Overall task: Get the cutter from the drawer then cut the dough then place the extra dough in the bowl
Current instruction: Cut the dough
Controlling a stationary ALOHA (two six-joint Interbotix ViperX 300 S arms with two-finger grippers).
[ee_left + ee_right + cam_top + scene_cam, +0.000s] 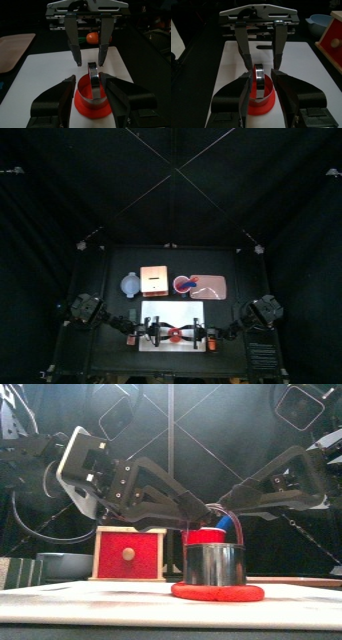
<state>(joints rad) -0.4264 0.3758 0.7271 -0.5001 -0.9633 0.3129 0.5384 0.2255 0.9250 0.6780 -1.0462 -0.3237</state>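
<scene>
A round metal cutter (214, 565) stands on the flat red dough (217, 592), which lies on the white cutting board (150, 316). My left gripper (90, 80) comes in from the left and its jaws are open around the cutter's handle. From the right, my right gripper (262, 75) is open around the handle (260, 82) the same way. The two grippers face each other across it, left gripper (154, 335) and right gripper (197, 335). Red dough (90, 106) shows below the cutter's wall. The blue-grey bowl (130, 283) sits at the back left.
The wooden box (154, 280) with its red drawer front (130, 554) stands behind the board, next to the bowl (64, 564). A pink tray (214, 288) with the red cup (203, 536) is at the back right.
</scene>
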